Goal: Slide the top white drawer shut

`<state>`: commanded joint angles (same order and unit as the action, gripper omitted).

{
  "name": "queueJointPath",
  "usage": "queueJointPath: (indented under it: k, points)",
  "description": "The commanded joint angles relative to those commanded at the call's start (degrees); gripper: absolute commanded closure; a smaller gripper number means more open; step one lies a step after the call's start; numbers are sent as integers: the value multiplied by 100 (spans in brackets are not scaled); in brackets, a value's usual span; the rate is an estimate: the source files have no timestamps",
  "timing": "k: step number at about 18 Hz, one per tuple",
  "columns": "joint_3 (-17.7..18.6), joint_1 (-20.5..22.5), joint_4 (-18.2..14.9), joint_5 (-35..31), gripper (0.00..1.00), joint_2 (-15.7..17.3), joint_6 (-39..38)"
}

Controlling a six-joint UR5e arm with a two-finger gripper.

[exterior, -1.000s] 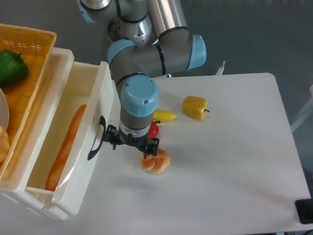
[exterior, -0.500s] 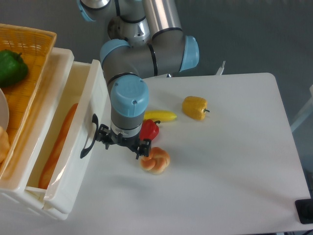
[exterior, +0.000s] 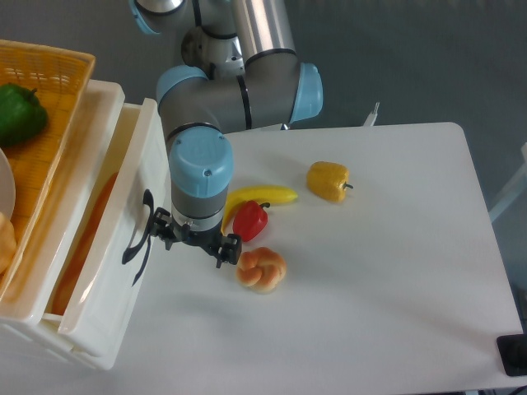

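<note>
Currently the top white plastic tray-drawer with a dark curved bar handle (exterior: 90, 239) sits just left of the two-finger gripper (exterior: 191, 240), partly open; a narrow slot of interior shows, with an orange elongated item (exterior: 82, 239) lying inside. Its front panel looks about parallel to the cabinet body.

Fingers: seen from above, showing on either side of the blue-capped wrist, fully open; cannot tell whether they touch the drawer front. They appear to hold nothing.

Risks (judgement):
- Push lands off-centre near the handle, so the drawer could skew and jam on its runners.
- Fingers might slip over the front panel or snag the handle.
- Wrist sweeps close by the red pepper (exterior: 249, 220), the yellow banana and the knotted bread roll (exterior: 261, 269), just right of the fingers; the yellow pepper (exterior: 328, 181) lies further right on the white surface (exterior: 395, 288).
</note>
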<state>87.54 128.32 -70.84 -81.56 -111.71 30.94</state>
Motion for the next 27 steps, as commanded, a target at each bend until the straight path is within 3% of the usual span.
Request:
queueJointPath:
  k: [27]
  points:
    - [18, -105, -9, 62, 0, 9, 0]
